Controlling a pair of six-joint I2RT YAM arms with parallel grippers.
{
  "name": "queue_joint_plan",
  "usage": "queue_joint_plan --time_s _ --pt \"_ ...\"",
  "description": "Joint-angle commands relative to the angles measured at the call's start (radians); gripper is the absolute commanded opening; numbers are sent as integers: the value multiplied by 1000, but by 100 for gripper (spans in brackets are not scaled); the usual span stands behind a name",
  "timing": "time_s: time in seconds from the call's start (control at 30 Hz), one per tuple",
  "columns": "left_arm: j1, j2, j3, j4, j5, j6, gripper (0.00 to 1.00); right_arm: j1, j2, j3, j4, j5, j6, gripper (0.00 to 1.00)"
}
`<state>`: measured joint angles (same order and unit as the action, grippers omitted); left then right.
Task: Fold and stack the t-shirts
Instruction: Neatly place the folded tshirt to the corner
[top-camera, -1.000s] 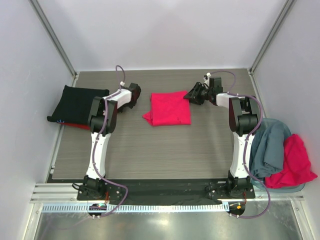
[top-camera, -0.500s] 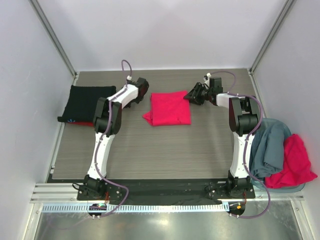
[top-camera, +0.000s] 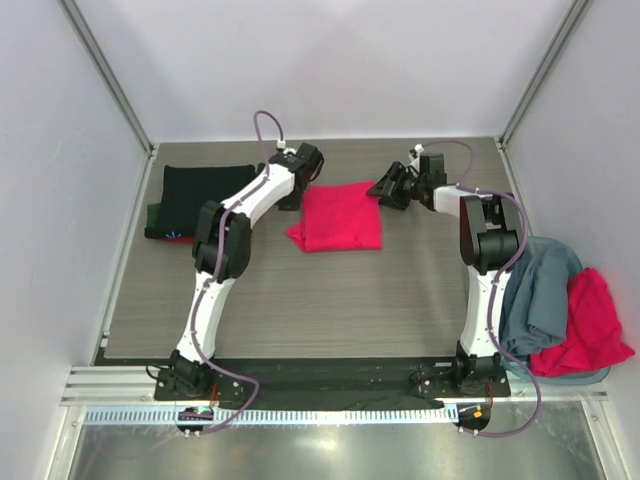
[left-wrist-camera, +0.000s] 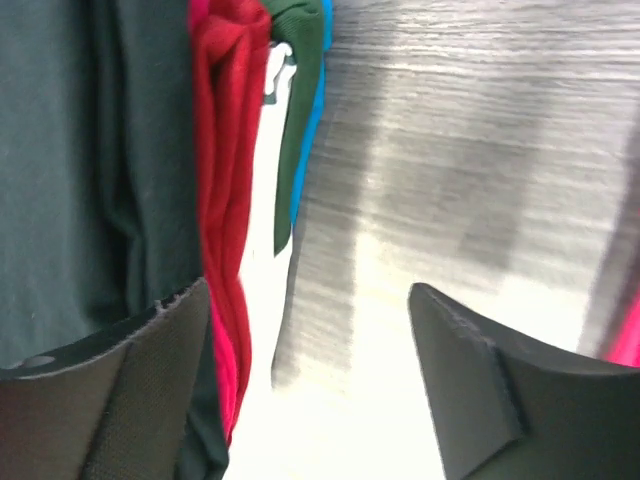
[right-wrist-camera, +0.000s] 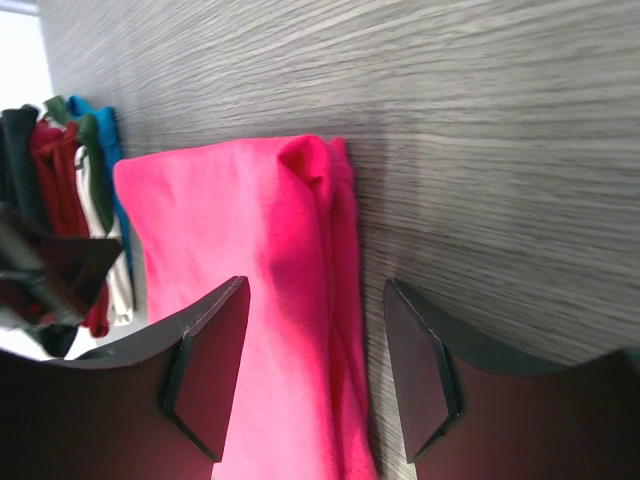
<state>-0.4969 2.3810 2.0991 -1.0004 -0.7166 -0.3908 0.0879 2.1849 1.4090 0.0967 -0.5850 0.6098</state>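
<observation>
Now the bright pinkish-red t-shirt (top-camera: 338, 216) lies folded flat at the middle of the table (top-camera: 330, 290). At its 9 o'clock edge hangs the left gripper (left-wrist-camera: 310, 290), fingers spread wide over bare tabletop and holding nothing. At its 2 o'clock corner sits the right gripper (right-wrist-camera: 315, 285), fingers parted above the shirt's folded edge, not pinching it. Toward 10 o'clock rests the folded stack (top-camera: 203, 200), black on top. Unfolded grey-blue (top-camera: 540, 290) and pinkish-red (top-camera: 592, 325) shirts are heaped at 4 o'clock.

pinkish-red t-shirt (top-camera: 340, 215), black t-shirt (top-camera: 205, 190), grey-blue t-shirt (top-camera: 540, 290)
</observation>
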Motion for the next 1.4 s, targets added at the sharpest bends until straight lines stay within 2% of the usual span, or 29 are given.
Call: queue_joint_plan --time_s 0.0,0.1,0.27,0.33,0.5,0.57,0.9,1.2,1.37 --pt "-6 -172 -40 81 77 -33 85 -5 -68 -16 -15 68 -39 62" --pt "-32 -253 -118 161 150 -34 94 -5 -66 -21 -12 74 -38 62" --pt "-35 -339 -313 408 394 -74 95 1 -50 -9 -8 53 -35 66" --pt "-34 -318 -326 465 463 -100 95 4 -43 -7 -17 66 -39 66" --pt "-22 -240 -303 480 491 -183 94 16 -17 25 -61 73 -56 62" --pt "-3 -233 -326 537 558 -201 93 21 -10 34 -72 79 -62 57" --pt "73 -243 -476 746 753 -298 87 53 30 90 -124 74 -81 56" --pt "116 -195 -519 870 810 -408 74 58 59 105 -138 86 -73 52" --pt "118 -148 -501 887 853 -431 69 62 61 110 -152 109 -76 52"
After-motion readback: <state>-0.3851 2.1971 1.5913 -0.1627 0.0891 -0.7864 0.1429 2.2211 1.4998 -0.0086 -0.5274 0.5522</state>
